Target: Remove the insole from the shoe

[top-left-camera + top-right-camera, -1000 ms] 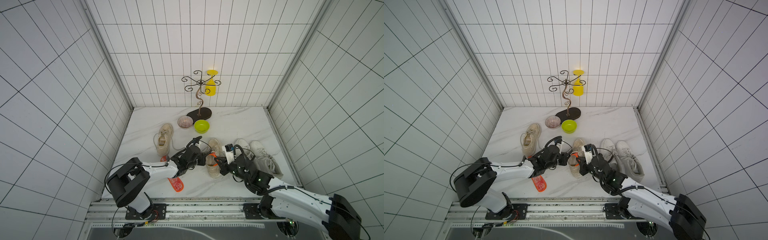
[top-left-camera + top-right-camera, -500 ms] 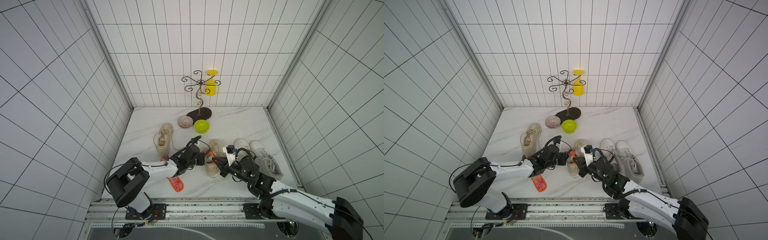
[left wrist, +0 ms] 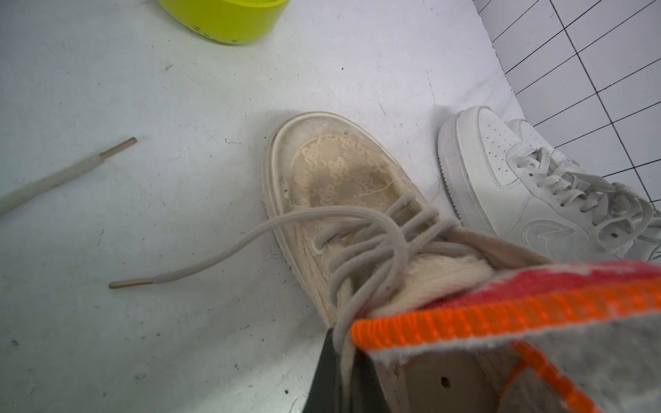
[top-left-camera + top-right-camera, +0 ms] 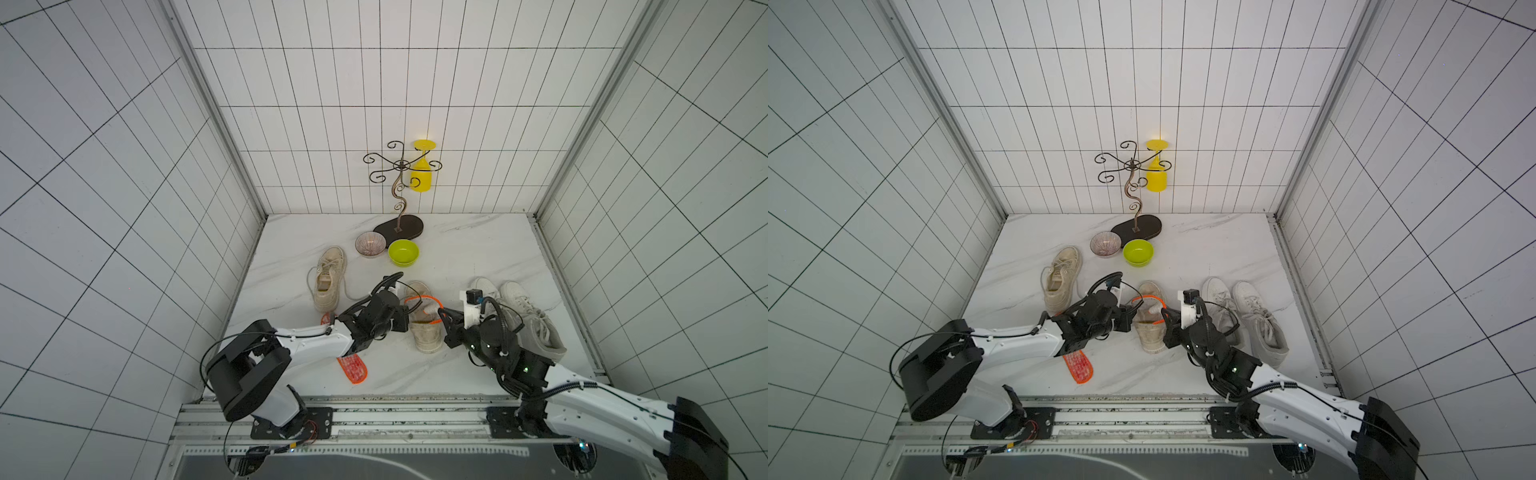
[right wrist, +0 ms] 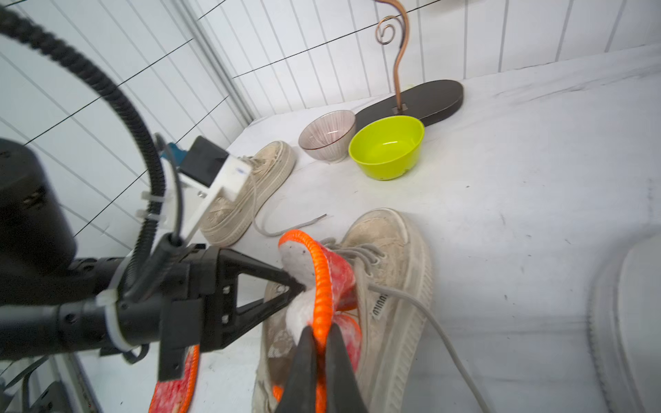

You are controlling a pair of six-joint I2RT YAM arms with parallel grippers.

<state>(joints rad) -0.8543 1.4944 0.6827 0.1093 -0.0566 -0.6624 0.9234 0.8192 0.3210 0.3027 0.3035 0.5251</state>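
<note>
The insole, seemingly light and floppy, is clamped in right jaws, best held by its orange edge

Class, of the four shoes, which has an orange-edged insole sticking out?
The beige shoe beside the white pair; the far beige shoe and the white ones show none.

four shoes, two insoles, two bowls, one stand, one yellow cup
</note>
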